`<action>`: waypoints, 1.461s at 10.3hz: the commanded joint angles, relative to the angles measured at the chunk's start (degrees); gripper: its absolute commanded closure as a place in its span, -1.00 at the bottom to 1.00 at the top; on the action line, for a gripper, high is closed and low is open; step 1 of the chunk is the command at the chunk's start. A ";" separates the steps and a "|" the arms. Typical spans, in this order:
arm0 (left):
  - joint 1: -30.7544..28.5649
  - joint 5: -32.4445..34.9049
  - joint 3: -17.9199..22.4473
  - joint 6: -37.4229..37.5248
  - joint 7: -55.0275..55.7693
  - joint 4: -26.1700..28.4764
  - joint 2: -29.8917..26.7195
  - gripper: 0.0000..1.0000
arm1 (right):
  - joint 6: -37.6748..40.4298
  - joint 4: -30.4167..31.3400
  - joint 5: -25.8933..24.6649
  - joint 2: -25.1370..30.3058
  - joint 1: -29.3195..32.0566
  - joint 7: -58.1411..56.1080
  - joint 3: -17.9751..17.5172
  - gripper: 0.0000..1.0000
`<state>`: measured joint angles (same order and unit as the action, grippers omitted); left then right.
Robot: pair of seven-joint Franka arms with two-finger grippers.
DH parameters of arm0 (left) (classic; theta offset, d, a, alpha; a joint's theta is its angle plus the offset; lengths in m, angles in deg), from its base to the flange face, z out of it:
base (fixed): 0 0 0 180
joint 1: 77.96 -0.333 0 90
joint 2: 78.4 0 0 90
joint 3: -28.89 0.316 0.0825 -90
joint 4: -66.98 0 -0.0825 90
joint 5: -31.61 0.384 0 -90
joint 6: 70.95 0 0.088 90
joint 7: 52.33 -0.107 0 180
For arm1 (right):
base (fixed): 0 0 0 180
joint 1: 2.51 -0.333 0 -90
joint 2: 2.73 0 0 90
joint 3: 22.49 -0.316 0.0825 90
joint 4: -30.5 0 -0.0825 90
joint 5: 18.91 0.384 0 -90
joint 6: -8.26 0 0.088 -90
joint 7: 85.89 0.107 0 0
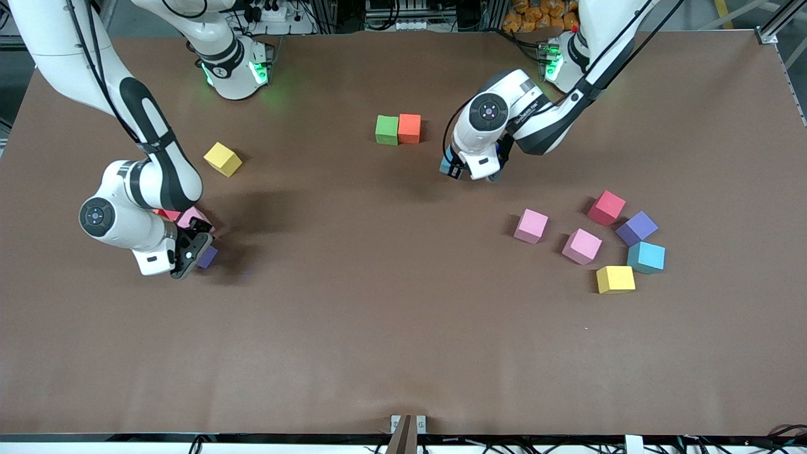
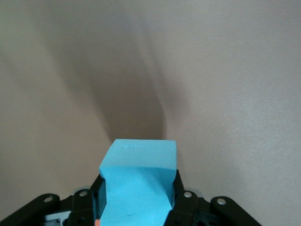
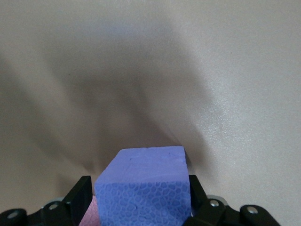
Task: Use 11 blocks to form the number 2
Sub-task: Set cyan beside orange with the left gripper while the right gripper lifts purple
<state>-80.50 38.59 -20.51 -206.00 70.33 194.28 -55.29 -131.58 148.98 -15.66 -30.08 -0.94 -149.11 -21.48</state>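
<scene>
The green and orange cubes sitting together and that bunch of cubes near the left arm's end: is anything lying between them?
Only the left gripper, shut on a light blue cube, hangs over that stretch between the green cube, orange cube and nearest pink cube. The table is bare there in the front view.

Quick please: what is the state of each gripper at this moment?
Left gripper: closed on a light blue block, near the green-orange pair.
Right gripper: closing on a purple block, beside a pink block.

Pretty clearly a robotics lab. Brown-covered table (image 1: 378, 328), cable bundles (image 1: 271, 16) and aluminium framing (image 1: 772, 28) along 12 o'clock.
</scene>
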 commanded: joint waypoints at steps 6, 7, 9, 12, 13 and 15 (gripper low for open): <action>7.81 0.48 -0.70 -9.09 23.06 6.74 -1.31 1.00 | 0.53 -2.11 2.37 0.99 -2.80 -1.20 -0.31 0.35; 8.16 1.62 -0.70 -9.09 24.46 6.83 -1.31 1.00 | 0.62 -2.11 4.03 1.16 -3.59 -1.20 -0.31 0.35; 8.25 2.69 -0.70 -9.09 26.66 6.83 -0.96 1.00 | 4.81 -2.80 7.11 1.77 -6.48 -0.68 1.26 0.35; 10.44 3.04 -0.61 -9.96 29.65 6.83 0.01 1.00 | 6.15 -3.16 8.53 2.04 -9.73 1.86 1.63 0.35; 11.32 3.04 -0.52 -10.23 30.71 6.83 0.01 0.99 | 6.24 -3.16 8.53 2.21 -10.79 3.09 1.63 0.35; 11.50 3.13 -0.43 -10.23 30.80 7.09 0.10 0.95 | 8.07 -3.16 8.53 3.27 -12.29 7.82 1.28 0.35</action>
<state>-69.09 40.05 -21.13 -215.00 99.56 200.67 -55.21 -125.65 145.41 -8.32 -28.82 -11.81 -144.20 -20.66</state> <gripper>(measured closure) 0.449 0.423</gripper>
